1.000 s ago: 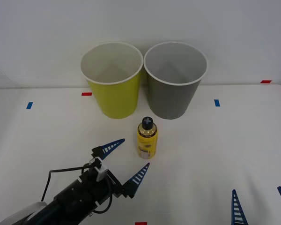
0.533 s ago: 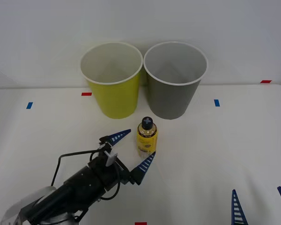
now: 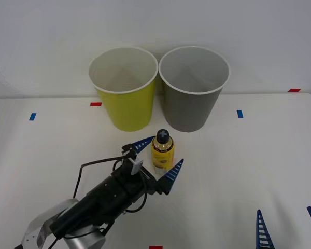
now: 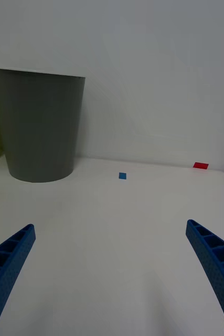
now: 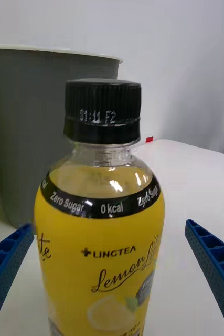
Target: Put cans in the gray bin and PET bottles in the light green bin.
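Observation:
A small clear PET bottle (image 3: 163,151) of yellow liquid with a black cap stands upright on the white table, just in front of the two bins. My left gripper (image 3: 159,156) is open, one blue finger on each side of the bottle and not touching it. In the left wrist view the bottle (image 5: 101,241) stands close between the open fingers (image 5: 7,262). The light green bin (image 3: 125,89) stands at the back left of the gray bin (image 3: 193,89), their rims nearly touching. My right gripper (image 3: 287,225) rests open at the table's front right.
Small red and blue tape marks (image 3: 240,113) dot the white table (image 3: 259,161). A plain white wall rises right behind the bins. In the right wrist view the gray bin (image 4: 38,126) stands on the table ahead of the right gripper (image 4: 112,278).
My left arm has pushed forward and to the right, so its open fingers now straddle the bottle. The bottle, the bins and the right arm have not moved.

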### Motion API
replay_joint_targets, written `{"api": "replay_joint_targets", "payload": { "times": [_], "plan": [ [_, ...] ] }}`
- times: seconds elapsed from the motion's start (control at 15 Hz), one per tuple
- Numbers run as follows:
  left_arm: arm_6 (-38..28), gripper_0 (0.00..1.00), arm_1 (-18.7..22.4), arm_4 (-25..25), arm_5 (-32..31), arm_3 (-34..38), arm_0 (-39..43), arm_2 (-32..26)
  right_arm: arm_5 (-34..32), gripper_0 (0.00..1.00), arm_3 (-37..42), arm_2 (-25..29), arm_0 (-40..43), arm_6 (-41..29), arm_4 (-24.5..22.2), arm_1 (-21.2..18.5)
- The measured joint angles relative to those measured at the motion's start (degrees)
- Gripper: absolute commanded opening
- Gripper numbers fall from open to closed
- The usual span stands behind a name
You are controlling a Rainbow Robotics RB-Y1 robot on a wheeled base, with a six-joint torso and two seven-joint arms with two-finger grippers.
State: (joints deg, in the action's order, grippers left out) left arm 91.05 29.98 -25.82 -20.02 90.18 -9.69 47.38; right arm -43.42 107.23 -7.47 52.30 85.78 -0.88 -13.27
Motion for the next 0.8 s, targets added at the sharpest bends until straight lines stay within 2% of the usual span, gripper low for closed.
{"api": "replay_joint_targets", "payload": {
  "times": [0.2,0.27,0.33,0.4,0.47,0.8],
  "plan": [
    [0.0,1.0,-0.7,-0.5,1.9,0.0,-1.6,0.0,0.0,1.0,0.0,0.0,0.0,0.0,0.0,0.0],
    [0.0,0.92,-0.7,-0.7,2.5,0.0,-2.0,0.0,0.0,1.0,0.0,0.0,0.0,0.0,0.0,0.0],
    [0.0,0.67,-0.9,-0.8,2.9,0.0,-2.2,0.0,0.0,1.0,0.0,0.0,0.0,0.0,0.0,0.0],
    [0.0,0.2,-1.1,-0.9,3.1,-0.1,-2.3,0.1,0.0,1.0,0.0,0.0,0.0,0.0,0.0,0.0],
    [0.0,0.06,-1.3,-0.9,3.3,0.0,-2.3,0.1,0.0,1.0,0.0,0.0,0.0,0.0,0.0,0.0],
    [0.5,0.01,-1.7,-0.1,4.7,0.0,-2.4,0.0,0.0,1.0,0.0,0.0,0.0,0.0,0.0,0.0]
  ]
}}
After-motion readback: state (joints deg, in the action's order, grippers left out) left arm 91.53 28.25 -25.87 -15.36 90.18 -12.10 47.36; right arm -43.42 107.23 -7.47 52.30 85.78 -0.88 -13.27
